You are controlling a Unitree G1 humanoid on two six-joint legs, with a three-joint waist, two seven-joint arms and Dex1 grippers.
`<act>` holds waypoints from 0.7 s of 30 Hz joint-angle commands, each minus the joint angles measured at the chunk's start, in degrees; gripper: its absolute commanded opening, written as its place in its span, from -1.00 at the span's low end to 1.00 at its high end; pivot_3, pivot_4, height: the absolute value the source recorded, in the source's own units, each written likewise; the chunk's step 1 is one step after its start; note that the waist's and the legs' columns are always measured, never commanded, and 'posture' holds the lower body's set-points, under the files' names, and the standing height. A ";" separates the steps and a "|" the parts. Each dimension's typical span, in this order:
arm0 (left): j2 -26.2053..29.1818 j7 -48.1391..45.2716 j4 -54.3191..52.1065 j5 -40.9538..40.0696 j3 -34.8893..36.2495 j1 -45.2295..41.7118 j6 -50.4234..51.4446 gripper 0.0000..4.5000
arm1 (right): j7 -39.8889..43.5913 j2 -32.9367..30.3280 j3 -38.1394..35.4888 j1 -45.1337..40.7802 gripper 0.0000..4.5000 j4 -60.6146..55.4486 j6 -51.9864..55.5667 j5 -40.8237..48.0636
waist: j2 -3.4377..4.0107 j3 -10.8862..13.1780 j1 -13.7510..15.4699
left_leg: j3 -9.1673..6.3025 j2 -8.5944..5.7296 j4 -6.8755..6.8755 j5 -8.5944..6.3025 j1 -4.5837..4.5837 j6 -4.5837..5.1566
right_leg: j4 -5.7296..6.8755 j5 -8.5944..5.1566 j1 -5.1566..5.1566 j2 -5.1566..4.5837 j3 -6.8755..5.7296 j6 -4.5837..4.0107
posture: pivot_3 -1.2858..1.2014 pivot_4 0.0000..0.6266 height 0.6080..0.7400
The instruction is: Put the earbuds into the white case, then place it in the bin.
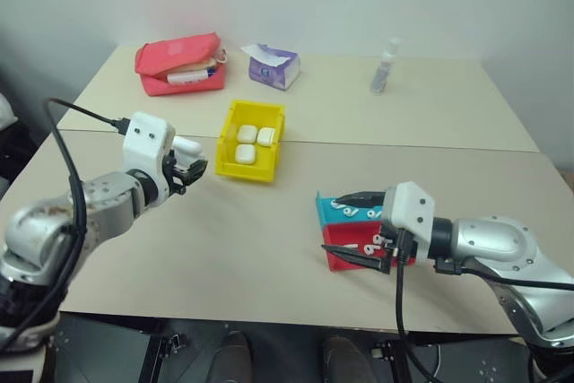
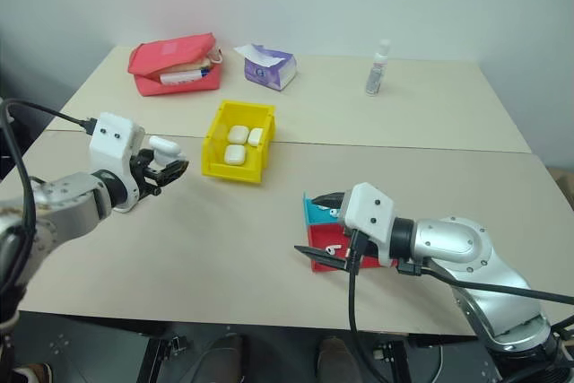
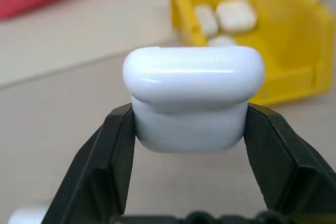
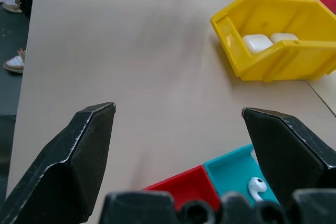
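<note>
The white case (image 3: pixel 193 98) is glossy, pinched between black fingers (image 3: pixel 107 166). The bin (image 1: pixel 254 164) is bright yellow, with white cases inside. A teal tray (image 1: pixel 325 211) adjoins a red tray (image 1: pixel 339 261) (white earbuds (image 1: pixel 347 210) lie in both). Farther back sit a red pouch (image 1: pixel 179 64) and a purple-and-white tissue pack (image 1: pixel 272 66) on the beige table (image 1: pixel 269 239).

The left gripper (image 1: pixel 188 170) is held raised, clamped on a case (image 3: pixel 193 95), while the right gripper (image 1: pixel 356 230) is spread wide, also raised.
</note>
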 commanded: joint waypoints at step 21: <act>-21.38 -58.41 11.52 4.56 0.29 -9.83 -25.40 0.24 | 8.47 -16.31 5.07 -19.13 0.58 4.17 16.23 -0.59 | 0.05 -0.02 -0.95 | 0.01 0.03 0.13 -0.21 -0.11 0.40 | -0.10 -0.01 -0.01 0.04 0.06 0.03 | 0.03 -0.52 1.00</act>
